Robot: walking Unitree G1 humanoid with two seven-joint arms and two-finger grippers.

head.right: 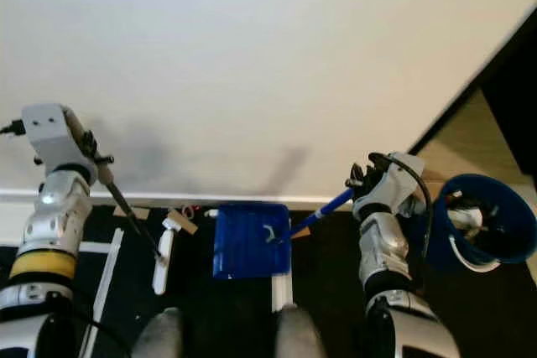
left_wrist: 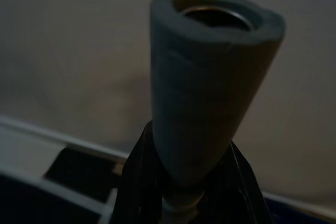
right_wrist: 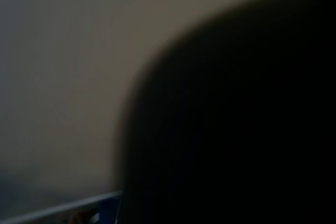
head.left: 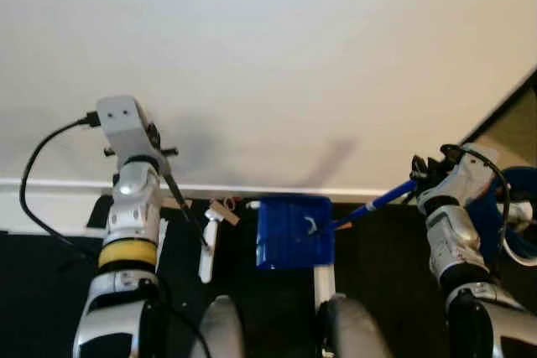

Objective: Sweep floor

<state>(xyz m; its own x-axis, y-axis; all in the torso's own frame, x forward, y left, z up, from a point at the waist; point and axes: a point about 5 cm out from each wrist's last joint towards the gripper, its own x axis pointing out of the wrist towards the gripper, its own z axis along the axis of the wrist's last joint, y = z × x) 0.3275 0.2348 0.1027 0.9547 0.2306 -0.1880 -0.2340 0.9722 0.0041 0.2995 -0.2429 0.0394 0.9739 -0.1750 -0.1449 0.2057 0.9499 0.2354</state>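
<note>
A thin dark broom stick [head.left: 180, 203] slants down to a white brush head [head.left: 206, 251] on the dark floor by the wall. My left gripper [head.left: 158, 155] is shut on its grey foam grip [left_wrist: 210, 77], black fingers [left_wrist: 137, 182] pressed on both sides. A blue dustpan [head.left: 294, 230] lies flat on the floor against the baseboard. Its blue handle [head.left: 377, 201] rises right into my right gripper [head.left: 419, 175], which is shut on it. Tan paper scraps [head.left: 223, 210] lie between brush and dustpan, and an orange bit [head.left: 343, 225] sits at the pan's right side.
A cream wall with a white baseboard [head.left: 67, 184] stands straight ahead. A blue bin [head.right: 491, 224] with white items inside stands to my right. White lines [head.right: 105, 278] cross the dark floor. My own grey legs [head.left: 352, 326] show at the bottom edge.
</note>
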